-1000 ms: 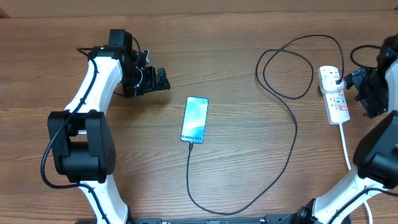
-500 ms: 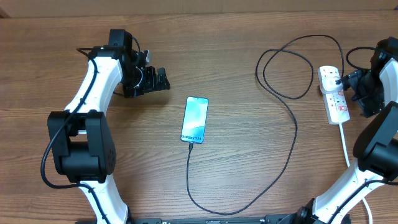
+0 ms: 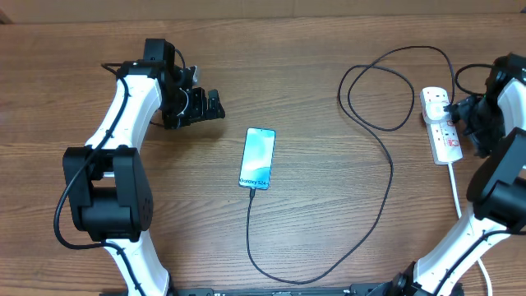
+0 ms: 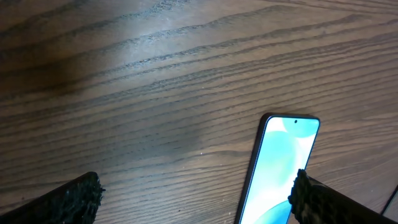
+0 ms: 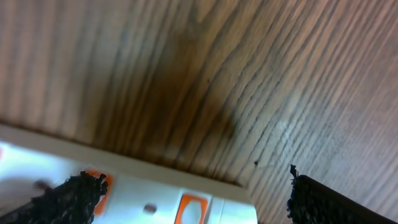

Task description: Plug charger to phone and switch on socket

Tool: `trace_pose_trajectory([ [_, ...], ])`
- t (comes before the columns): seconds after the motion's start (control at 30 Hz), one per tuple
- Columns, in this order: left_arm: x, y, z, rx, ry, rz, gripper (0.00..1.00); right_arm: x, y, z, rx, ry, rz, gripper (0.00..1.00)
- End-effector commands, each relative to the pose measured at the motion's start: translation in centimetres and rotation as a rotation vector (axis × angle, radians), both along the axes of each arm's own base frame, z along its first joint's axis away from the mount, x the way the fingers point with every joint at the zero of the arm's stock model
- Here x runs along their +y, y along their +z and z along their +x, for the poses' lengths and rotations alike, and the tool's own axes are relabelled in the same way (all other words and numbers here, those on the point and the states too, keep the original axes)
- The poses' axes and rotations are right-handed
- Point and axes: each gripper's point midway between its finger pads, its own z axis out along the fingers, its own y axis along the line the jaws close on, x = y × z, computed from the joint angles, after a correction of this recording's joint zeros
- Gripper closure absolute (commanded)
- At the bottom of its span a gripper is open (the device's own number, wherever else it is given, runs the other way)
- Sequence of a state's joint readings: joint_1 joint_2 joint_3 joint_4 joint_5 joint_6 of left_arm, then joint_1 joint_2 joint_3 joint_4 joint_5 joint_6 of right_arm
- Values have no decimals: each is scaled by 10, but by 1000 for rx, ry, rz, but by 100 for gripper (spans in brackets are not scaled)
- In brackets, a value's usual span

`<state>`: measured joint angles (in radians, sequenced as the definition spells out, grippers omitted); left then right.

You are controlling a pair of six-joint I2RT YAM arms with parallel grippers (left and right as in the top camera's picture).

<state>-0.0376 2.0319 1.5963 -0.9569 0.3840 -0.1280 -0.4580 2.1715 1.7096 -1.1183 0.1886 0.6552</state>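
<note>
The phone (image 3: 257, 157) lies flat mid-table with its light-blue screen lit; it also shows in the left wrist view (image 4: 273, 171). The black charger cable (image 3: 386, 177) runs from the phone's near end, loops right and back to a white plug (image 3: 445, 103) on the white socket strip (image 3: 444, 138). My left gripper (image 3: 215, 106) is open and empty, left of and beyond the phone; in its wrist view (image 4: 199, 200) the phone lies by the right finger. My right gripper (image 3: 462, 115) is open just over the strip. Its wrist view (image 5: 193, 200) shows the strip (image 5: 149, 190) with orange switches (image 5: 189, 210) between the fingers.
The strip's thick white cord (image 3: 457, 193) runs toward the near right edge beside my right arm's base. The black cable makes a wide loop (image 3: 378, 90) at the back, left of the strip. The table is brown wood.
My right gripper has moved lower at the strip. The left arm, phone and cable have not moved.
</note>
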Motion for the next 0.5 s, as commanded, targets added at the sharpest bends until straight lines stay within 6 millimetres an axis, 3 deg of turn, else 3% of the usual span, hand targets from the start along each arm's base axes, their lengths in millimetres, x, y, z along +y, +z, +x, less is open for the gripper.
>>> trace_pose_trajectory([
  [0.0,-1,0,4,-8,-9,4,0,1,-12,0,17,-8,8,0],
  [0.2,-1,0,4,-8,-9,4,0,14,-24,4,3,5,89,0],
  [0.47,-1,0,4,-8,-9,4,0,35,-24,4,-6,115,209,0],
])
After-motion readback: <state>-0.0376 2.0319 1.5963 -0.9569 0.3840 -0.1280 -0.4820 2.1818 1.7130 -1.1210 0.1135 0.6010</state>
